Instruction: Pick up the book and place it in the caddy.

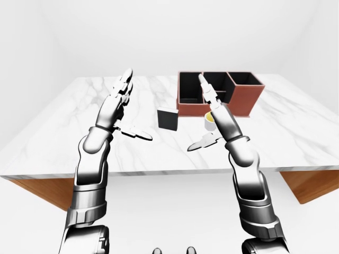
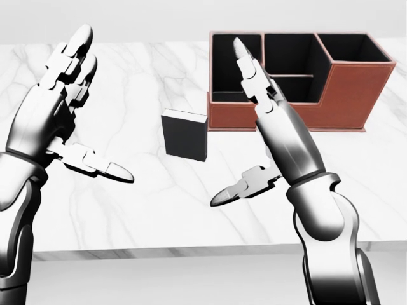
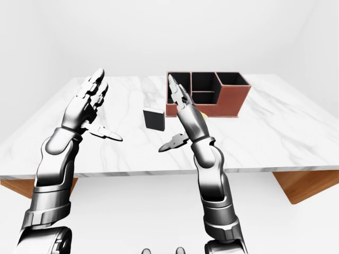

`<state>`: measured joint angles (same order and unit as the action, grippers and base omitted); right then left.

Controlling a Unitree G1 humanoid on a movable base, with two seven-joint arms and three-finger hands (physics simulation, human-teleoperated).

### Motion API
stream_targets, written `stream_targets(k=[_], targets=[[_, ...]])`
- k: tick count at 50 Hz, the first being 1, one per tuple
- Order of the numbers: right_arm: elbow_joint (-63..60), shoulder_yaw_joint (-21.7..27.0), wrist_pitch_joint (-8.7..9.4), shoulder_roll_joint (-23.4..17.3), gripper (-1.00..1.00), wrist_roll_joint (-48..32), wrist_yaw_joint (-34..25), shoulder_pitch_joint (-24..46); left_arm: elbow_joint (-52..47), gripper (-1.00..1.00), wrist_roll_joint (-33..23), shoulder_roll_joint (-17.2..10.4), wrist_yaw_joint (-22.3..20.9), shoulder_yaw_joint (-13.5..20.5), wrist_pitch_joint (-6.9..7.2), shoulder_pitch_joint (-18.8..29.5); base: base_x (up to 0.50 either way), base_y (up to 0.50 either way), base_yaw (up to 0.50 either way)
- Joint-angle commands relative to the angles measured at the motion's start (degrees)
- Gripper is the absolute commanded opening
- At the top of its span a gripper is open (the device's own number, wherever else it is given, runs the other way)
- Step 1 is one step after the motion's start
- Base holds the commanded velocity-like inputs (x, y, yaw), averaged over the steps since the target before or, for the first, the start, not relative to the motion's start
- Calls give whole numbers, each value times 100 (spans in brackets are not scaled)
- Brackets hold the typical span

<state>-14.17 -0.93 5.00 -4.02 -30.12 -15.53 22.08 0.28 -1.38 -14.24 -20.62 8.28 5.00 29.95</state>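
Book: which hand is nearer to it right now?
Right. The right hand hangs open just right of the book in the head view, in front of the caddy. The left hand, also open, is farther off at the view's left.

head view closer, eye views wider

Both arms were glossy chrome-grey with dark joint bands; the left hand (image 2: pixel 54 111) and right hand (image 2: pixel 270 136) had segmented, pale fingers with darker grey tips
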Motion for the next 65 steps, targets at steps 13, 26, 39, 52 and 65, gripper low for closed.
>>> stream_targets(k=[13,26,39,52,65], targets=[[-44,-22,0,23,100,-79,-50,-58,-71,100,-95,37,-86,-22,0,-99,17,0,0],[-97,-1,0,-2,100,-80,-101,-108,-107,100,-123,47,-112,-26,0,-145,17,0,0],[-111,-13,0,-3,100,-122,-159,-151,-110,100,-154,58,-144,-40,0,-133,17,0,0],[-31,-37,0,39,100,-145,-110,-153,-122,100,-172,73,-147,-43,0,-149,17,0,0],[16,-40,0,42,100,-165,-121,-119,80,100,-201,68,-147,-47,0,-143,17,0,0]])
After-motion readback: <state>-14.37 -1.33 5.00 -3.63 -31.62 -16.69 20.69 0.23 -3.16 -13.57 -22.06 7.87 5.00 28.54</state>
